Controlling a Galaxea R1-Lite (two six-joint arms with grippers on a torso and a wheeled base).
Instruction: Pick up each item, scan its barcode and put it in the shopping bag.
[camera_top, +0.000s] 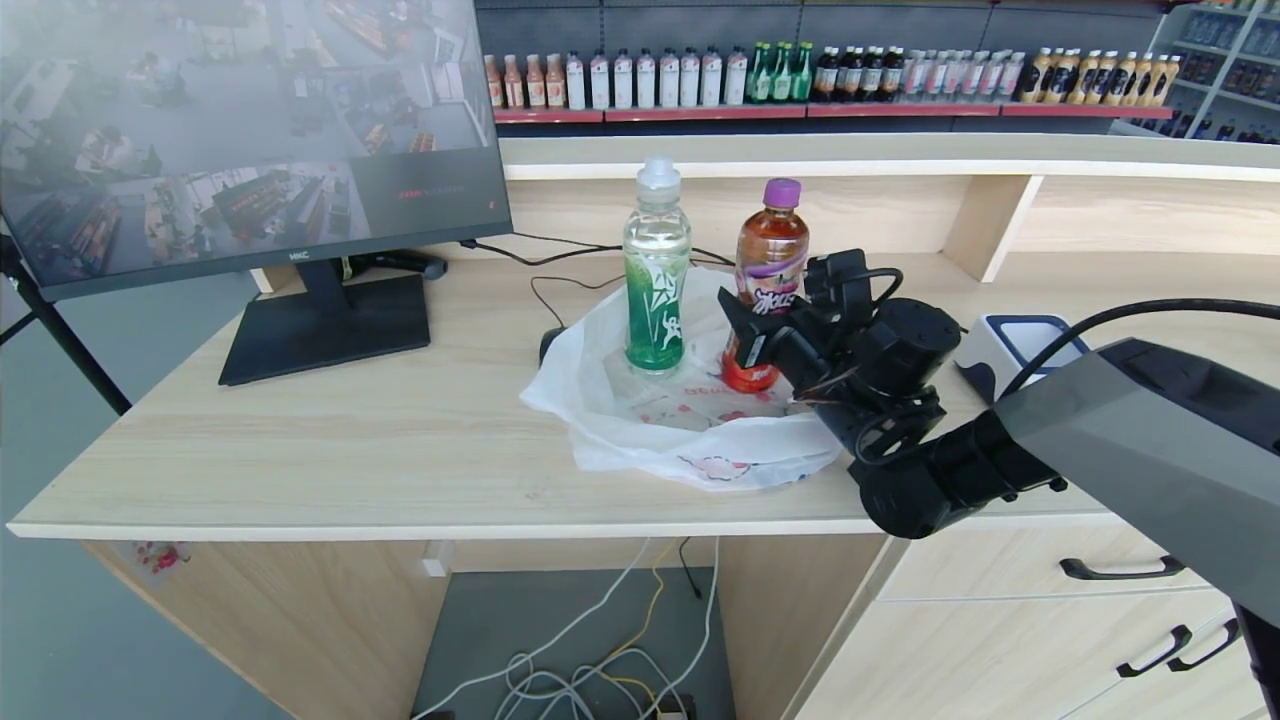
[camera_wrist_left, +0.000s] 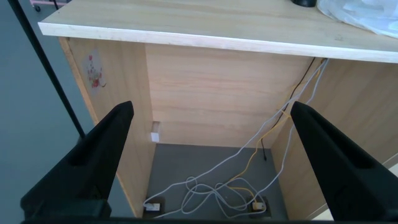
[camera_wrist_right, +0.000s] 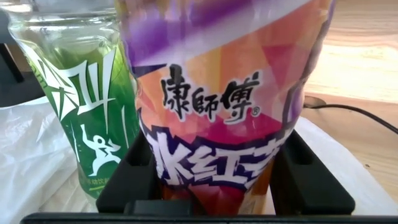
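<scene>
A tea bottle (camera_top: 771, 262) with a purple cap and orange-purple label stands upright on the white shopping bag (camera_top: 690, 430), which lies spread on the desk. My right gripper (camera_top: 760, 325) is shut on its lower half; in the right wrist view the bottle (camera_wrist_right: 217, 81) sits between the black fingers (camera_wrist_right: 134, 177). A green-labelled bottle (camera_top: 656, 270) with a white cap stands upright on the bag just to its left, also close by in the right wrist view (camera_wrist_right: 87, 106). My left gripper (camera_wrist_left: 211, 109) hangs open below the desk's front edge, holding nothing.
A white and blue scanner (camera_top: 1010, 350) sits on the desk behind my right arm. A monitor (camera_top: 250, 140) on a black stand occupies the back left. Cables (camera_wrist_left: 236, 180) trail under the desk (camera_top: 300, 440). Drawers are at the lower right.
</scene>
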